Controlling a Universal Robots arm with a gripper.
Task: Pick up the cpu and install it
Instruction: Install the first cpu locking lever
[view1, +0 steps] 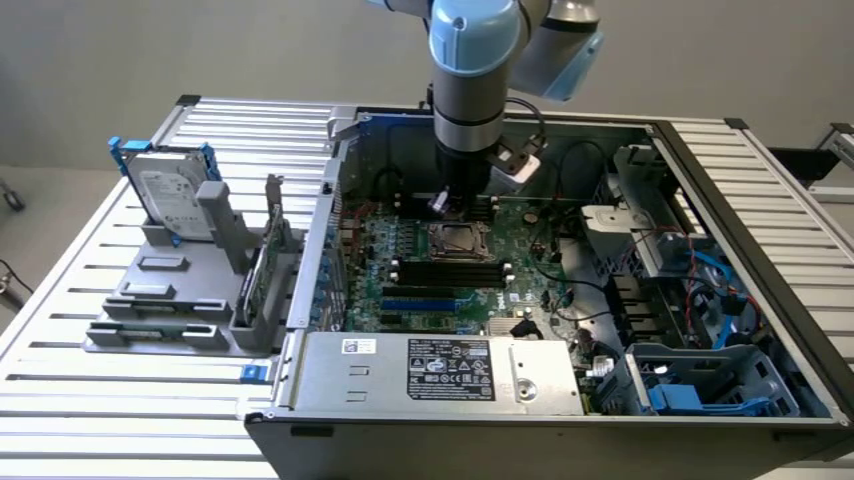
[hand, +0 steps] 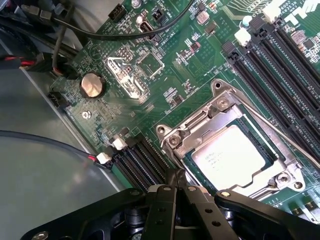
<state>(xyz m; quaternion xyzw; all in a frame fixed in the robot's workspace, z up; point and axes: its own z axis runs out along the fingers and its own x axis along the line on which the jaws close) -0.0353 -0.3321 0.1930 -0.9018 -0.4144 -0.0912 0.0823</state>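
The cpu (hand: 227, 157), a small silver-grey square chip with faint print, lies flat inside the metal-framed socket (hand: 220, 107) on the green motherboard. My gripper (hand: 176, 176) is shut with nothing between its black fingers, and its tips hover just beside the socket frame's corner, close to the cpu's edge. In the exterior view the gripper (view1: 447, 205) hangs straight down from the arm, low over the board just behind the socket (view1: 454, 240). A thin metal lever (hand: 280, 135) runs along one side of the socket.
The open computer case (view1: 747, 200) surrounds the board with metal walls. Black memory slots (view1: 454, 272) lie in front of the socket, and the power supply (view1: 441, 370) nearer still. Loose cables (hand: 100, 32) cross the board. A hard drive (view1: 174, 190) stands in a grey holder at the exterior view's left.
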